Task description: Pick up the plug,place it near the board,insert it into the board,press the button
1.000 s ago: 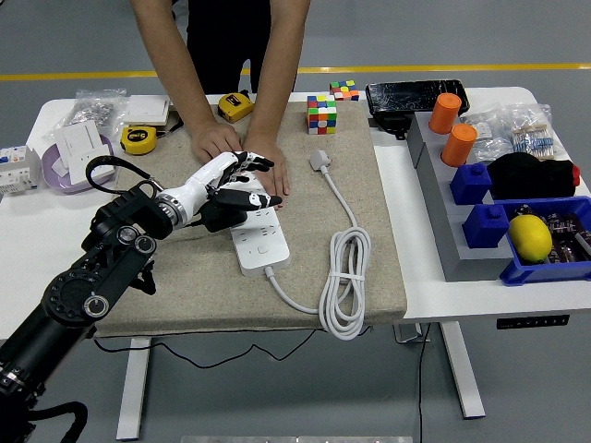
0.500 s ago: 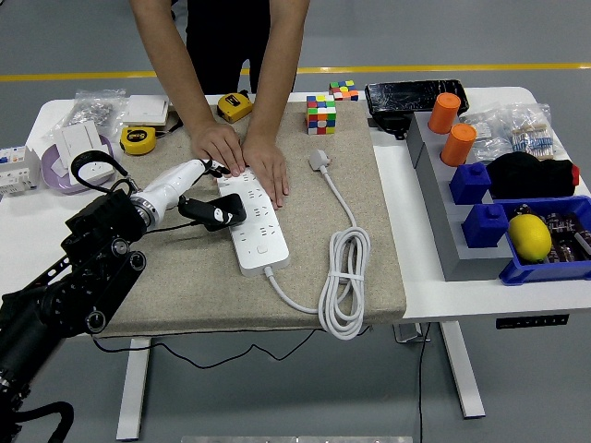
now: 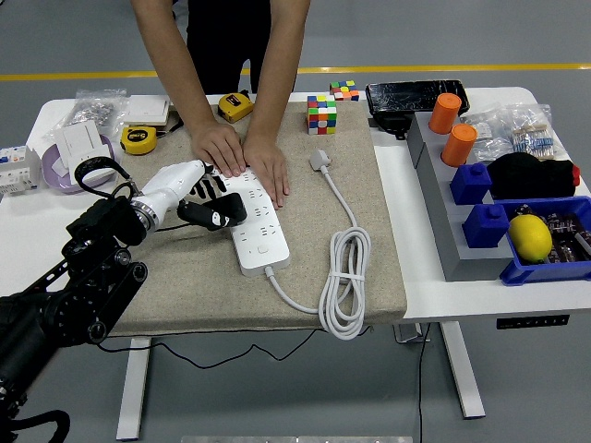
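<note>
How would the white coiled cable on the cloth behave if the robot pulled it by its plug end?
The white cable looks floppy: its free length would probably straighten first, then the tied loops would drag along together. Its other end joins the power strip, which the person's hands press down, so the strip would likely stay put.

Worktop, white. Centre: beige cloth mat (reaching the near edge). Left of the mat: yellow tape measure, white boxes, bagged small parts. Far edge: second yellow tape measure, black case. Right: grey tray with two orange cups and blue bins; further bags behind.
</note>
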Tool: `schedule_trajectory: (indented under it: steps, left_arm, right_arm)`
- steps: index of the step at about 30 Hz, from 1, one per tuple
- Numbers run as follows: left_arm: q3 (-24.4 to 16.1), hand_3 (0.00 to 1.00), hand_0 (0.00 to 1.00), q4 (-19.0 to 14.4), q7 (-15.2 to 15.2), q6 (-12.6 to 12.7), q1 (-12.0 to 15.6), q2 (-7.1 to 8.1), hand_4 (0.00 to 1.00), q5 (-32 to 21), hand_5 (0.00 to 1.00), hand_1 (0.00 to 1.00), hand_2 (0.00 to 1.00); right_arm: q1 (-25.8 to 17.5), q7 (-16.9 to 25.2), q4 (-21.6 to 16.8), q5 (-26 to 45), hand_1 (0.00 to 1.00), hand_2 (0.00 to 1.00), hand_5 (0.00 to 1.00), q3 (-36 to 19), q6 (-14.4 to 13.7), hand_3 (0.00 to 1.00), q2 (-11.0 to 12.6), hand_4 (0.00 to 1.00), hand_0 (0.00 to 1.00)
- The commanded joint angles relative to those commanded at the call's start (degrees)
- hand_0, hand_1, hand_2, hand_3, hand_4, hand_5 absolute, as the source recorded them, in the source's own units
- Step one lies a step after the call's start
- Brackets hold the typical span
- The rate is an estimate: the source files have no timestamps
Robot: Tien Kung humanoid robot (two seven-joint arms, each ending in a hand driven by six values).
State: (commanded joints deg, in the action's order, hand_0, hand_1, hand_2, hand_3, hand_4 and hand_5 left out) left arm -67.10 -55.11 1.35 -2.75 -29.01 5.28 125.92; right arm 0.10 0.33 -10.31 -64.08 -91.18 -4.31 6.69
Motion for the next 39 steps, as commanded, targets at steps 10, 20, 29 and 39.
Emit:
schedule_trajectory:
  steps: [10, 20, 29, 39]
  left_arm:
    - [0.0, 0.454, 0.276, -0.5, 1.7, -2.4, -0.2, 0.08, 0.765, 2.8, 0.237, 0.154, 0.293]
    - [0.2, 0.448, 0.265, -1.5, 1.6, -2.8, 0.0, 0.54, 0.766, 2.8, 0.241, 0.149, 0.292]
    - [-1.0, 0.445, 0.266, -4.3, 1.4, -3.7, 0.4, 1.77, 0.766, 1.8, 0.243, 0.149, 0.289]
    - [-7.9, 0.442, 0.275, -6.1, 1.3, -3.0, 1.9, 4.08, 0.760, 4.1, 0.241, 0.155, 0.289]
  right_arm:
    - [0.2, 0.0, 0.0, 0.3, 0.842, 0.789, 0.998, 0.1, 0.0, 0.789, 0.0, 0.998, 0.907]
    - [0.2, 0.1, 0.0, 0.2, 0.842, 0.789, 0.998, 0.0, -0.1, 0.789, -0.1, 0.998, 0.908]
    - [0.3, 0.1, 0.0, 0.3, 0.842, 0.789, 0.998, -0.1, -0.1, 0.789, -0.1, 0.998, 0.908]
    - [0.0, 0.0, 0.0, 0.3, 0.842, 0.789, 0.998, -0.2, -0.1, 0.789, 0.0, 0.998, 0.907]
